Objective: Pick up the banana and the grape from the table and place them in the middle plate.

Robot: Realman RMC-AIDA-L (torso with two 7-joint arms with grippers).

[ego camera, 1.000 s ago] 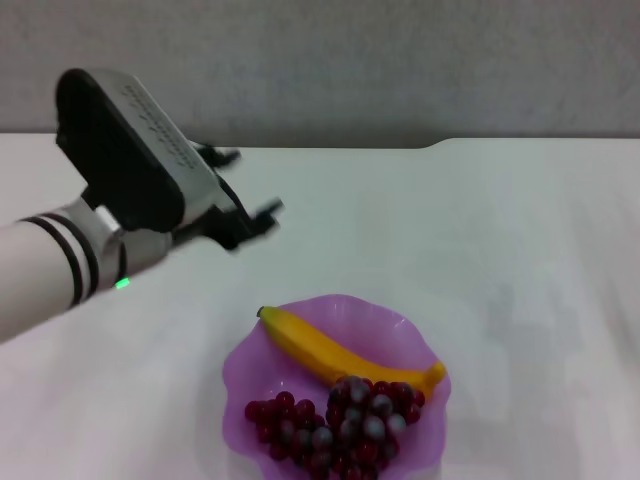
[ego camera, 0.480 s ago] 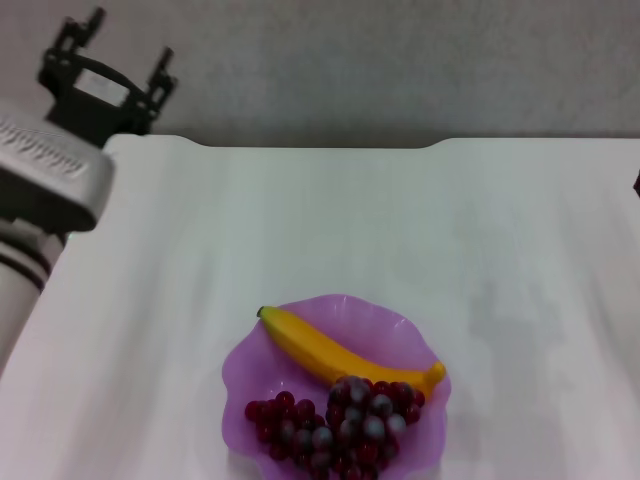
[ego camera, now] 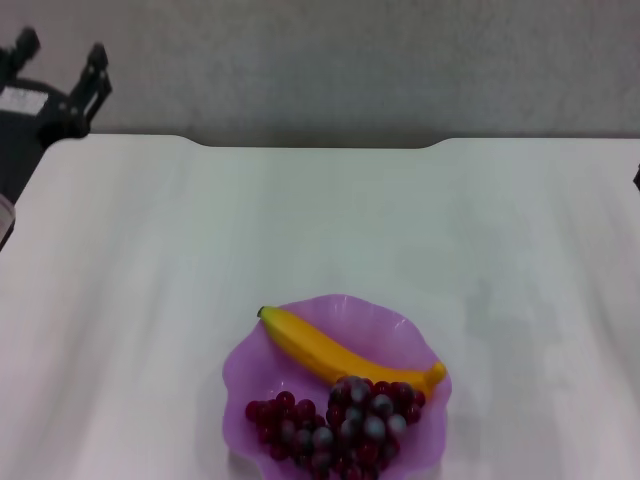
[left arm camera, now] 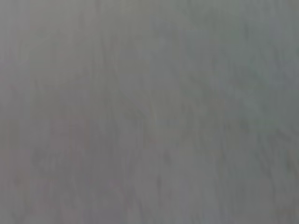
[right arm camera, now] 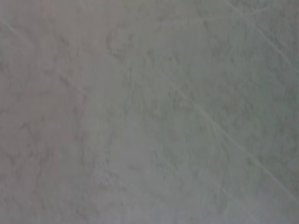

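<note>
White table (ego camera: 300, 220) carries the middle plate (ego camera: 395, 325) near its front

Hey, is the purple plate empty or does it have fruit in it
Not empty. The middle plate holds both the banana, lying across it, and the grape bunch, resting against the banana's near side.

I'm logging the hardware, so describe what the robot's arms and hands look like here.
Only the left hand shows much: a black body carrying a pale label, with two black fingers with knobbly tips. At the head view's right edge, a small dark sliver may be the right arm. Neither wrist view shows any part of an arm.
</note>
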